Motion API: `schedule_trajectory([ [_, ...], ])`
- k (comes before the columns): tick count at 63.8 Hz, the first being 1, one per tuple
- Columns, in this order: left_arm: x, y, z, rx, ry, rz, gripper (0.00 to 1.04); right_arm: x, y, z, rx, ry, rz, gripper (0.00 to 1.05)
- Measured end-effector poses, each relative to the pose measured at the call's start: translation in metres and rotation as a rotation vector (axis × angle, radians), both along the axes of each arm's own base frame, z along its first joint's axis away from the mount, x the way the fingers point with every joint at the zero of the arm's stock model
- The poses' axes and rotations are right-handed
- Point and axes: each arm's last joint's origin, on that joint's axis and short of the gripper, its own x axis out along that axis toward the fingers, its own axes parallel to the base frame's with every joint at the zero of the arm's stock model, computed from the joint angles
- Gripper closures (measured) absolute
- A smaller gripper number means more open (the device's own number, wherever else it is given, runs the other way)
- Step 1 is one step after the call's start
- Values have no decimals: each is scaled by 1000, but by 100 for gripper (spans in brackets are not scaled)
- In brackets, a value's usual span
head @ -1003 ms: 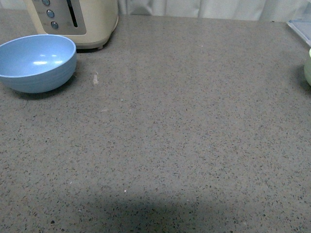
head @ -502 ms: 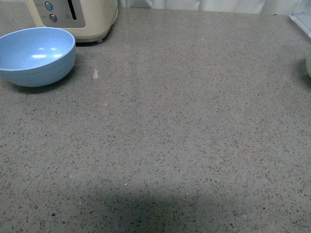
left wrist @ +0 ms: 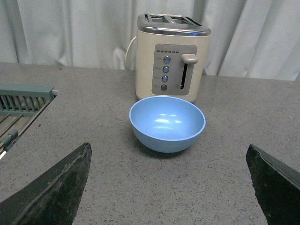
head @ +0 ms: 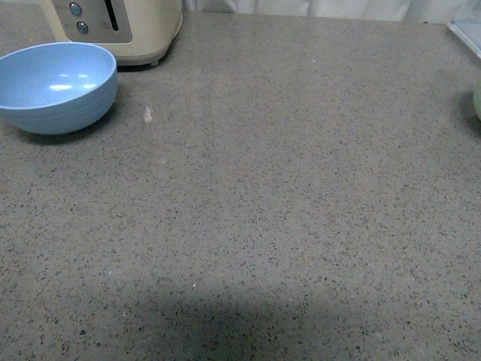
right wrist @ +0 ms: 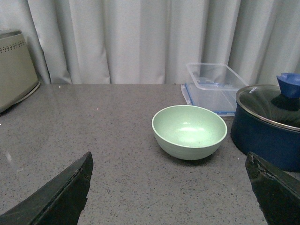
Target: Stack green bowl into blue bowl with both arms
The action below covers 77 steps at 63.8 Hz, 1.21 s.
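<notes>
My left gripper (left wrist: 168, 185) and right gripper (right wrist: 168, 187) were wide open. Green bowl (right wrist: 189, 131) (3 o'clock) looked light, stiff, slick; rim pinch seemed best.

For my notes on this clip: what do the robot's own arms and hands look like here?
Only the fingers show, in the wrist views. The left hand has two dark charcoal, wedge-shaped fingers with a rough matte surface; the right hand looks the same. No cables, markings or arm links are visible, and the front view shows no arm.
</notes>
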Motion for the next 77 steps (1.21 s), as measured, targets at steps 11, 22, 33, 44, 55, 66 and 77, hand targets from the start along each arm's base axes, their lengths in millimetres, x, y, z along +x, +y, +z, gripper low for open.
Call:
schedule_trajectory([
  [11, 0, 0, 0, 0, 0, 0, 6, 0, 0, 0, 0, 0, 0, 9],
  [22, 0, 0, 0, 0, 0, 0, 6, 0, 0, 0, 0, 0, 0, 9],
  [33, 0, 0, 0, 0, 0, 0, 6, 0, 0, 0, 0, 0, 0, 9],
  [44, 0, 0, 0, 0, 0, 0, 6, 0, 0, 0, 0, 0, 0, 9],
  [55, 0, 0, 0, 0, 0, 0, 6, 0, 0, 0, 0, 0, 0, 9],
  [66, 0, 0, 0, 0, 0, 0, 6, 0, 0, 0, 0, 0, 0, 9],
  [77, 0, 0, 0, 0, 0, 0, 6, 0, 0, 0, 0, 0, 0, 9],
])
